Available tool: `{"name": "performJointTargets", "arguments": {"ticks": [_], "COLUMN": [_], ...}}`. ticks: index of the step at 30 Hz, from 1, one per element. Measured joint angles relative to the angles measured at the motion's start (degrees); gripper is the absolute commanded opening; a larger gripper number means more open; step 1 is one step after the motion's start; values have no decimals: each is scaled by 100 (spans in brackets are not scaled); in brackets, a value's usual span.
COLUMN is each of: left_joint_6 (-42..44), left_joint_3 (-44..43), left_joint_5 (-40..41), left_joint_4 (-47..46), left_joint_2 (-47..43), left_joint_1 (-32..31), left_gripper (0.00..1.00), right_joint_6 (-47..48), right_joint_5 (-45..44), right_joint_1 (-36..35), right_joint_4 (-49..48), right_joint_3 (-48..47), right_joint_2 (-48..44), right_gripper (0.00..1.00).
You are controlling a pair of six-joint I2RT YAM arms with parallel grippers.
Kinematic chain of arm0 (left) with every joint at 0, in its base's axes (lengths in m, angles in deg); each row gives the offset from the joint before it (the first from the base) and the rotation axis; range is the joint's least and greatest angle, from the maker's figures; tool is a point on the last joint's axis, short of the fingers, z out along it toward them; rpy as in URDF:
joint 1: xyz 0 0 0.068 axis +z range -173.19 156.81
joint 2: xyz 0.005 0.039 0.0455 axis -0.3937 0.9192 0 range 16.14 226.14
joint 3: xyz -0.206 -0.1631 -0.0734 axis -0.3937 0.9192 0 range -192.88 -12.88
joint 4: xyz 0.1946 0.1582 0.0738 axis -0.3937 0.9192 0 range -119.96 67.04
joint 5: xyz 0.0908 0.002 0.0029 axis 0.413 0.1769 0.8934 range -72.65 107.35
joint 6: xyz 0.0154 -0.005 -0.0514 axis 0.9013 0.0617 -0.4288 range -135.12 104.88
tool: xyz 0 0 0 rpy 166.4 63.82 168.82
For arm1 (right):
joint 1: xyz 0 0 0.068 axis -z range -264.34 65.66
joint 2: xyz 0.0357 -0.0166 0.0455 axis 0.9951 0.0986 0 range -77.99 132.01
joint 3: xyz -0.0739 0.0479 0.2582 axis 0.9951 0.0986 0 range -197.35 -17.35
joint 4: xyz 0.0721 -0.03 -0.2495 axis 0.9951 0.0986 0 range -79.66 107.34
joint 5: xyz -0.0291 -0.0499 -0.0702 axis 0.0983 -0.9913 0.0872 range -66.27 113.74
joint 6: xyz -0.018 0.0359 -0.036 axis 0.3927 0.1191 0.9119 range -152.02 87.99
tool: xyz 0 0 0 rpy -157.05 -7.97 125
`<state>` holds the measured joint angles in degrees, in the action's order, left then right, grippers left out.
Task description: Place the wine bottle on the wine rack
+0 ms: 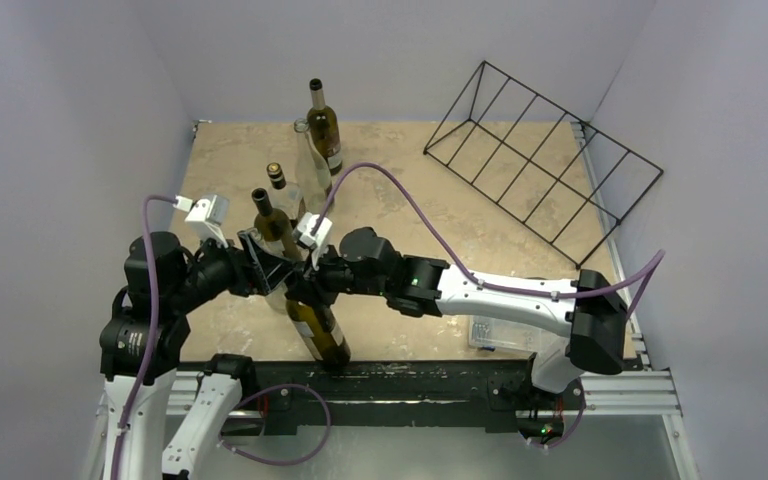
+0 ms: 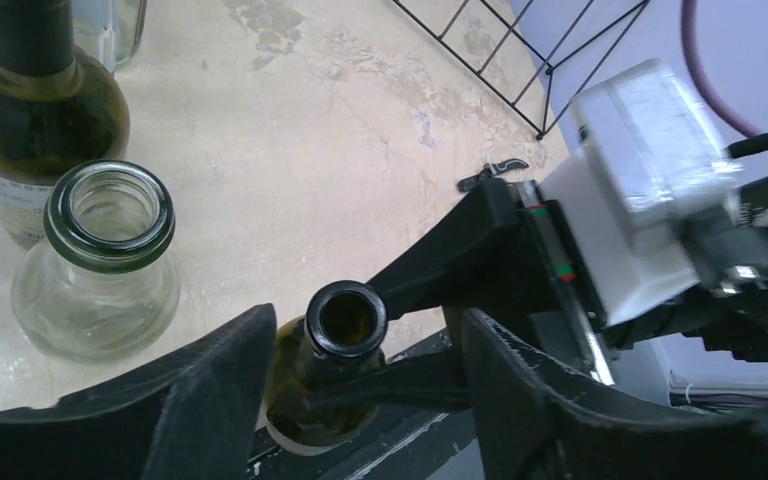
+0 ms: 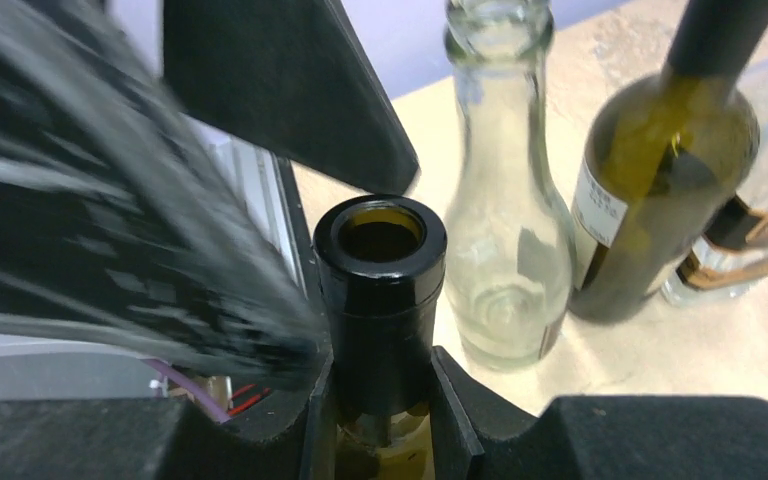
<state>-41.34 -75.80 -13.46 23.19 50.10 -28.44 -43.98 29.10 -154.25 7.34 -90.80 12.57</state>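
The wine bottle (image 1: pixel 318 328), olive green with an open black-collared mouth (image 2: pixel 346 318), is roughly upright at the table's front edge. My right gripper (image 3: pixel 380 400) is shut on its neck (image 3: pixel 380 290), one pad on each side. My left gripper (image 2: pixel 360 395) is open, its fingers (image 2: pixel 215 395) standing apart from the neck on both sides. In the top view the left gripper (image 1: pixel 260 262) and the right gripper (image 1: pixel 305 275) meet over the bottle. The black wire wine rack (image 1: pixel 545 165) leans at the far right corner, and its lower bars (image 2: pixel 500 40) show in the left wrist view.
Several other bottles stand behind: a green one (image 1: pixel 324 125), a clear one (image 1: pixel 312 160), a black-capped one (image 1: pixel 282 190) and a dark one (image 1: pixel 272 225). A clear plastic box (image 1: pixel 500 335) lies under the right arm. Walls close in on three sides.
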Motion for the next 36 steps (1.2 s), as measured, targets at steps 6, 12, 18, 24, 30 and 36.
{"name": "performJointTargets", "arguments": {"ticks": [6, 12, 18, 24, 30, 36], "left_joint_6": [-22, -13, 83, 219, 343, 474], "left_joint_3": [-107, -140, -240, -310, -9, 562], "left_joint_5": [-4, 37, 195, 278, 125, -68], "left_joint_4": [-35, -35, -22, 28, 7, 0], "left_joint_2": [4, 2, 4, 11, -87, -267], "left_joint_1": [0, 0, 0, 0, 0, -72], "left_gripper": [79, 80, 80, 80, 83, 85], "right_joint_6": [-136, -321, -490, -516, -494, -452], "right_joint_5": [-181, -332, -433, -647, -1008, -1663], "right_joint_1": [61, 223, 811, 1799, 2739, 3342], "right_joint_4": [-35, -28, 87, 411, 789, 1314], "right_joint_3": [361, 588, 828, 1141, 1209, 1132], "right_joint_2": [-9, -332, -933, -1687, -2258, -2494], "right_gripper": [0, 0, 0, 0, 0, 0]}}
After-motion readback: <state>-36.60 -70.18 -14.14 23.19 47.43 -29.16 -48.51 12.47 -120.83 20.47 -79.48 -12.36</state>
